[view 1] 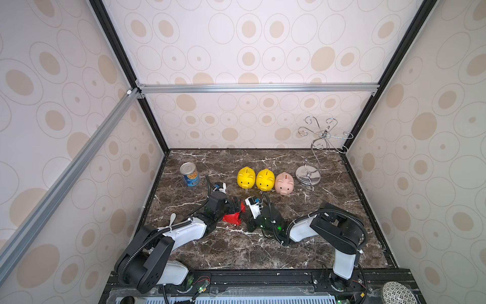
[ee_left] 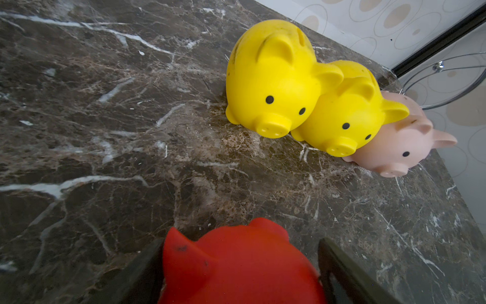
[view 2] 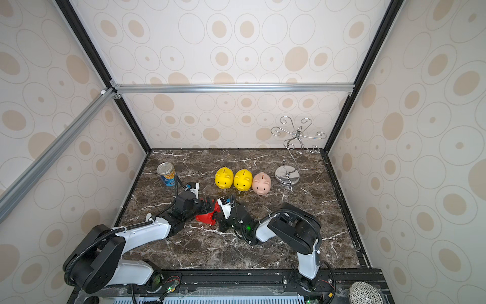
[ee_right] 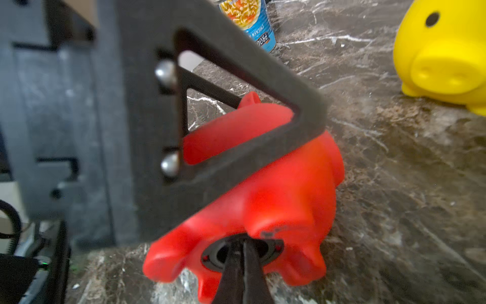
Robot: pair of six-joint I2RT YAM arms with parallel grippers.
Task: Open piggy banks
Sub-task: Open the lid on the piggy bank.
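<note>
— What has the right gripper (ee_right: 238, 247) got?
— Its jaws are pressed tight together, tips down in the hollow of the black plug (ee_right: 268, 247) in the belly of the red piggy bank (ee_right: 289, 189) (whether they pinch anything there, I cannot tell).
— And the left gripper (ee_left: 239, 240)?
— Jaws partly spread, clamped on that pig's flanks. It lies tipped over on the counter (ee_right: 407, 184), between the arms.
— The others?
— Behind it, upright in a touching row: the left yellow piggy bank (view 1: 246, 178), the middle yellow piggy bank (view 1: 265, 179), then the pink piggy bank (view 1: 284, 183). A tin can (view 1: 190, 174) stands well off to the left.
</note>
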